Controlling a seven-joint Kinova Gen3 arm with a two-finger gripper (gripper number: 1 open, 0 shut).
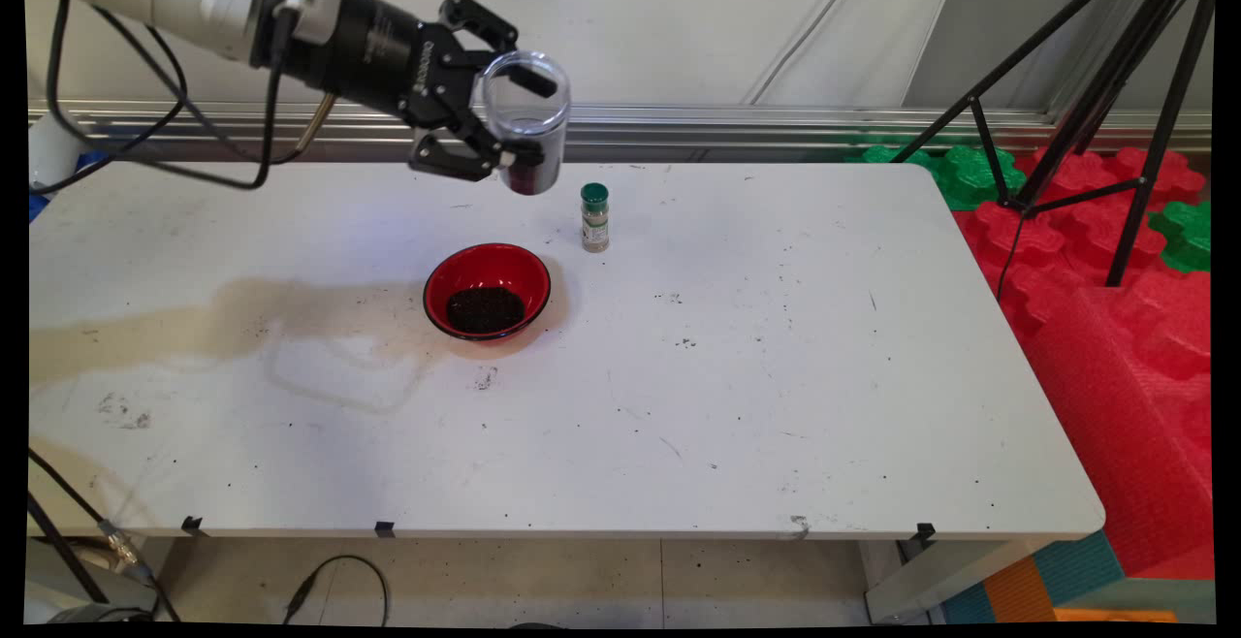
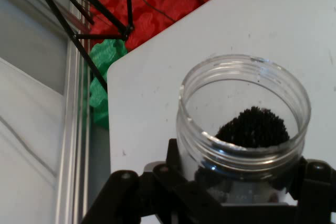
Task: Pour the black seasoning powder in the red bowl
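- Overhead, in the main view, the gripper (image 1: 504, 124) is held in the air above the far part of the desk (image 1: 776, 405), clenched on a clear plastic jar (image 1: 526, 124).
- The jar is upright, its mouth open at the top, with a dark granular fill settled in its lower part.
- A red bowl (image 1: 487, 291) stands on the desk nearer the camera than the jar and almost straight below it; a heap of the same dark grains lies in the bowl.
- A small spice bottle (image 1: 594, 217) with a green cap stands upright just right of the bowl and a little farther back, apart from it and not touched by the gripper.
- A brownish shadow of the arm runs across the desk left of the bowl, up to its rim.
- Dark specks are scattered on the desk right of the bowl.
- Black tripod legs (image 1: 1115, 85) rise right of the bowl, beyond the desk's edge, over red and green foam mats (image 1: 1115, 260).
- Nothing stands between the jar and the bowl.
- In the hand view, the jar (image 2: 244, 124) fills the lower right, gripped from both sides by the black fingers (image 2: 315, 182), its threaded rim open and the dark grains (image 2: 252, 127) heaped inside.
- Beyond the jar lies the bare desk (image 2: 157, 103), then the tripod legs (image 2: 84, 30) and foam mats (image 2: 105, 61) past its corner.
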